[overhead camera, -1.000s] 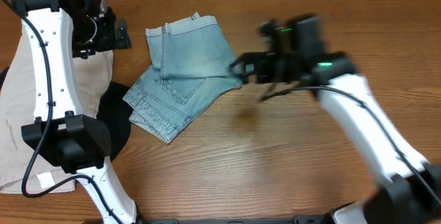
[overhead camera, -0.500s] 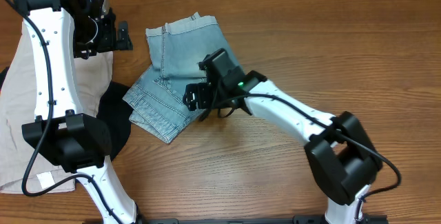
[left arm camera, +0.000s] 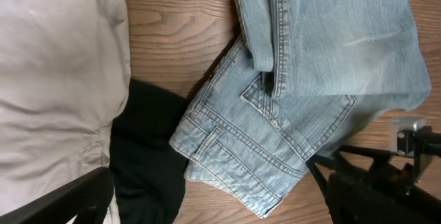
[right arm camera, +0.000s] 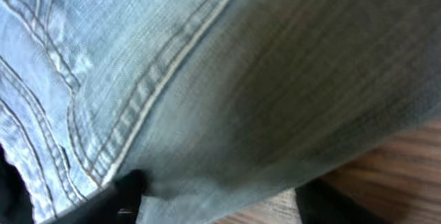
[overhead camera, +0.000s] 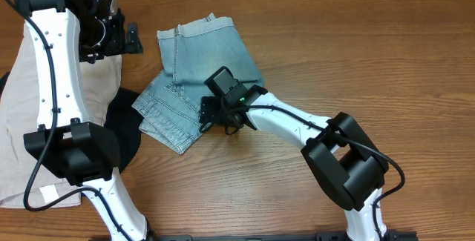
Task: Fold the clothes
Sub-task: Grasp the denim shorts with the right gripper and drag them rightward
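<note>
The light blue denim shorts (overhead camera: 200,63) lie folded on the wooden table, hemmed legs at the far side and waistband towards the front left. They also show in the left wrist view (left arm camera: 331,45) and fill the right wrist view (right arm camera: 241,79). My right gripper (overhead camera: 210,115) is low at the shorts' front right edge. It is open, and the denim edge lies between its fingers (right arm camera: 227,207). My left gripper (overhead camera: 130,37) hangs high at the far left, open and empty (left arm camera: 220,207), left of the shorts.
Larger beige shorts (overhead camera: 22,122) lie along the left side, also in the left wrist view (left arm camera: 55,65). A black garment (overhead camera: 126,130) lies between them and the denim (left arm camera: 145,155). Bare wooden table (overhead camera: 334,48) spreads to the right.
My right arm has swung from the right side of the table to the shorts and come down on their front right edge. The left arm has not moved.
</note>
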Controlling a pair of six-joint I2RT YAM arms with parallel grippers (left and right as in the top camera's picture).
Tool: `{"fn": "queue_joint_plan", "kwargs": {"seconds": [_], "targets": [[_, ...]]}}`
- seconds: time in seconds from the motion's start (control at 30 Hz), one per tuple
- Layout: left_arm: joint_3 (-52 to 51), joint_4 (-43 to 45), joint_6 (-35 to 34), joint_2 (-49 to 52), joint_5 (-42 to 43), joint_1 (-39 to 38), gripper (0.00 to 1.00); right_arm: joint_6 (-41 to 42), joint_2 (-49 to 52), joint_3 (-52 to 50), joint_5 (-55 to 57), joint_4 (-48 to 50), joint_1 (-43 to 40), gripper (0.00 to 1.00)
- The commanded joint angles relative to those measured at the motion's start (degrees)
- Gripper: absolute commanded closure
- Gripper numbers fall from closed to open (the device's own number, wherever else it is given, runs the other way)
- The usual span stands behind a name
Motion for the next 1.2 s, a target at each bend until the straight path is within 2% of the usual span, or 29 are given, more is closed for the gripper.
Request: {"fn": "queue_joint_plan", "kwargs": {"seconds": [0.0,0.1,0.17,0.33,0.5,0.53,0.57,0.63,0.67,0.73,0.9,1.07,1.17], "targets": [[0.2,0.2,1.3,0.3,0.1,0.0,0.00,2.1,1.5,0.3,2.0,0.9,0.0,0.50],[0.2,0.2,1.3,0.3,0.1,0.0,0.00,2.1,1.5,0.3,2.0,0.0,-0.5,0.81],[0.2,0.2,1.3,0.3,0.1,0.0,0.00,2.1,1.1,0.5,2.0,-2.2,-1.7,0.94],[0.2,0.2,1.3,0.3,0.1,0.0,0.00,0.9,-2.5,0.5,1.5,-12.6,-8.5,0.96],[0.2,0.4,1.3,0.3,0.2,-0.9,0.00,-9.2,-9.4,0.5,-2.3,-24.3,-20.5,0.96],[0.2,0.4,1.3,0.3,0.1,-1.0,0.00,-11.3,-10.5,0.5,-3.2,-25.8,-22.6,0.93],[0.2,0.5,1.3,0.3,0.2,-1.4,0.00,-14.3,-11.6,0.5,-4.8,-27.2,-25.0,0.85],[0.2,0.7,1.3,0.4,0.1,-2.0,0.00,-21.8,-13.7,0.5,-10.7,-29.0,-29.4,0.42],[0.2,0.9,1.3,0.5,0.1,-2.4,0.00,-25.4,-14.6,0.5,-13.4,-29.9,-31.2,0.28],[0.2,1.2,1.3,0.6,0.1,-3.0,0.00,-29.4,-16.6,0.5,-14.6,-31.9,-33.1,0.22],[-0.2,3.3,1.3,0.8,0.1,-3.4,0.00,-35.1,-20.6,0.5,-12.7,-33.4,-29.1,0.21],[-0.2,4.5,1.2,1.7,0.1,-2.8,0.00,-35.1,-20.5,0.4,-2.8,-32.0,-14.8,0.19],[-0.2,4.4,1.2,3.1,0.1,-1.5,0.00,-32.0,-18.9,0.4,7.2,-28.7,-3.5,0.12]]}}
